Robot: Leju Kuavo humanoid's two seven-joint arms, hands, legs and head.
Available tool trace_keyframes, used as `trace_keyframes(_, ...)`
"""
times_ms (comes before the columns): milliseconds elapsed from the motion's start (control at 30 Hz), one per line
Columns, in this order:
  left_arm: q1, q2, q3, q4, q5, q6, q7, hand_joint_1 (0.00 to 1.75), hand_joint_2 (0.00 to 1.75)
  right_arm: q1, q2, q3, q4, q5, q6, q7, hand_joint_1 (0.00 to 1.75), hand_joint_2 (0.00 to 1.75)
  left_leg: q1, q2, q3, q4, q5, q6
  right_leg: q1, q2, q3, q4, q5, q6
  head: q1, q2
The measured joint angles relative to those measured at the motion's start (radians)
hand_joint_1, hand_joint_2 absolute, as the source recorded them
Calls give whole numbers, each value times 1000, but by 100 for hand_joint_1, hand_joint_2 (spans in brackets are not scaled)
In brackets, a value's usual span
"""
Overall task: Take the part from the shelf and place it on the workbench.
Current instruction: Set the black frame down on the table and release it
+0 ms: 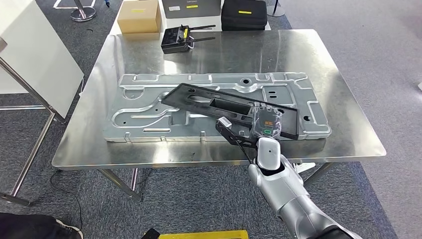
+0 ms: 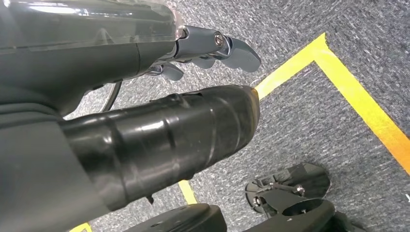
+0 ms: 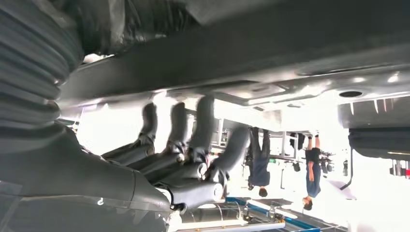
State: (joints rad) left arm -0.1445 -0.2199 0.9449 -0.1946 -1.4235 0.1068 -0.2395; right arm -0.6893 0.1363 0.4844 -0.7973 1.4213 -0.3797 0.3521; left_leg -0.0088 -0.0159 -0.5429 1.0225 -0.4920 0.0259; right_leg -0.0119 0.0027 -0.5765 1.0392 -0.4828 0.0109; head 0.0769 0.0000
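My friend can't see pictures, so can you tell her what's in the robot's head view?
The robot's silver right arm reaches up to a shiny metal workbench, its right hand on a long black part that lies slanted across a big grey metal panel. At the far edge sit a black controller, a cardboard box and a black case.

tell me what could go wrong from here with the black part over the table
1. The long black part is touched by the open right hand near one end only, so the far end may swing and scrape the silver metal panel under it.
2. If it slides forward, it might reach the black controller.
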Motion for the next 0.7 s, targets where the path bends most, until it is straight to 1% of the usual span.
trace_keyframes(300, 0, -4, 0, 0, 8, 11, 0, 0, 0, -4, 2, 23, 28, 15, -1, -5, 0, 175, 0, 0, 0, 0, 0, 0, 0, 0, 0, 0, 0, 0, 0, 0)
trace_keyframes(467, 0, -4, 0, 0, 16, 12, -4, 0, 0, -5, 2, 39, 35, 10, 3, -36, 0, 175, 0, 0, 0, 0, 0, 0, 0, 0, 0, 0, 0, 0, 0, 0)
trace_keyframes(600, 2, -4, 0, 0, 29, 12, -13, 0, 0, -10, 1, 51, 29, -15, 54, -74, 0, 175, 0, 0, 0, 0, 0, 0, 0, 0, 0, 0, 0, 0, 0, 0)
trace_keyframes(700, 7, -4, 1, 0, 42, 13, -19, 0, 0, -14, -4, 63, 3, -44, 130, -97, 0, 175, 0, 0, 0, 0, 0, 0, 0, 0, 0, 0, 0, 0, 0, 0)
